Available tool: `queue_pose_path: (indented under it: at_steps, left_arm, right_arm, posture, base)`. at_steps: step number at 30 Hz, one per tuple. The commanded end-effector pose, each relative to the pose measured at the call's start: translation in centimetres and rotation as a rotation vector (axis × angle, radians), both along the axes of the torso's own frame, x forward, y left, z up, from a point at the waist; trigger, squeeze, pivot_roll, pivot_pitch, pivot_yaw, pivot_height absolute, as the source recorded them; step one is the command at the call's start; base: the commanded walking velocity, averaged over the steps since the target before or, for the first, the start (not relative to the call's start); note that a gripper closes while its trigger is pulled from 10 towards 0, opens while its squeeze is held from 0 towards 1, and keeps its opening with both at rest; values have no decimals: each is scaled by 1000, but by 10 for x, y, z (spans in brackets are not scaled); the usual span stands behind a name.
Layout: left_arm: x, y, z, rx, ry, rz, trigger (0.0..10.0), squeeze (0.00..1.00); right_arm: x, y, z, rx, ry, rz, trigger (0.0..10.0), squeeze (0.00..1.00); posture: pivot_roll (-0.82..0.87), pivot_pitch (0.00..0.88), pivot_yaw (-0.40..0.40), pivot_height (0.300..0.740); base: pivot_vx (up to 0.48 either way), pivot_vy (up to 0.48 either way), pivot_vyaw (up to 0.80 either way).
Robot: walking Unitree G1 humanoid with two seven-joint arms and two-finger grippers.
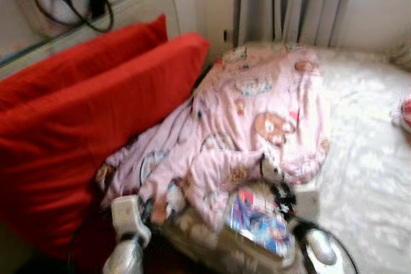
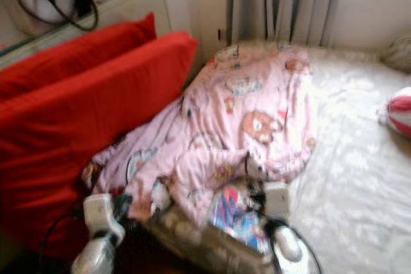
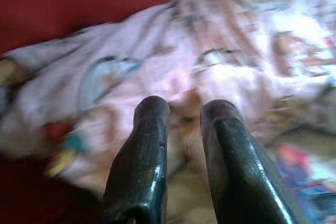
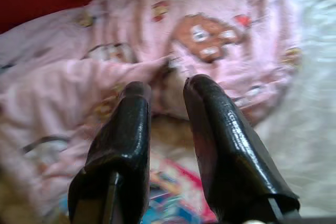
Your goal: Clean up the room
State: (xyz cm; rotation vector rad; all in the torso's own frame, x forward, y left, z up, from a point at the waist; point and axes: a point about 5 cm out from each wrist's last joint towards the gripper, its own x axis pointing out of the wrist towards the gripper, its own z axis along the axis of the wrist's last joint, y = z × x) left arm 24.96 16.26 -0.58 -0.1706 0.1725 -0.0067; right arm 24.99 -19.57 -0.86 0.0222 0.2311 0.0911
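The soft pink blanket with cartoon bears (image 1: 250,126) lay bunched on the white bed (image 1: 366,158), against the big red pillows (image 1: 83,120). The left gripper (image 3: 184,111) and right gripper (image 4: 165,90) hung just above it, fingers a little apart, holding nothing. I guessed they next needed to pinch its near edge.

Head eyes: look forward and down over the bed (image 1: 366,158).
Wrist views: close behind each pincer, facing the pink blanket (image 3: 173,61) ahead.
Shared: that blanket, in all views.

Both arms reach forward, left tool (image 3: 184,114) and right tool (image 4: 165,90) slightly parted.
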Motion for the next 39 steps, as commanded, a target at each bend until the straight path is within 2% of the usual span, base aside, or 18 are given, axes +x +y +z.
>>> queue_pose_path:
  at_steps: [1, 10, 16, 23, 33, 39]
  left_arm:
    - [-1, 12, 1, 19, 2, 22, 10000, 0]
    - [2, 8, 12, 6, -58, 21, 10000, 0]
    - [8, 4, 19, 7, -83, 11, 10000, 0]
    - [13, 8, 28, 18, -102, 18, 10000, 0]
    - [16, 7, 34, 26, -119, 14, 10000, 0]
    - [16, 4, 36, 20, -119, 16, 10000, 0]
  right_arm:
    - [8, 14, 7, 26, -42, 32, 10000, 0]
    - [12, 17, 13, 39, -79, 27, 10000, 0]
    - [16, 18, 12, -17, -41, 45, 10000, 0]
    - [15, 23, 10, 2, -35, 52, 10000, 0]
    - [19, 23, 11, 1, -15, 38, 10000, 0]
    - [23, 21, 16, 9, -44, 38, 10000, 0]
  posture:
    - [-88, 0, 66, 740]
    - [-89, 0, 67, 740]
    - [-77, 0, 59, 740]
    - [-60, 0, 58, 701]
    - [-50, 0, 60, 701]
    - [-50, 0, 51, 681]
  base:
    - [0, 0, 0]
    - [0, 0, 0]
    - [0, 0, 0]
    - [0, 0, 0]
    - [0, 0, 0]
    - [0, 0, 0]
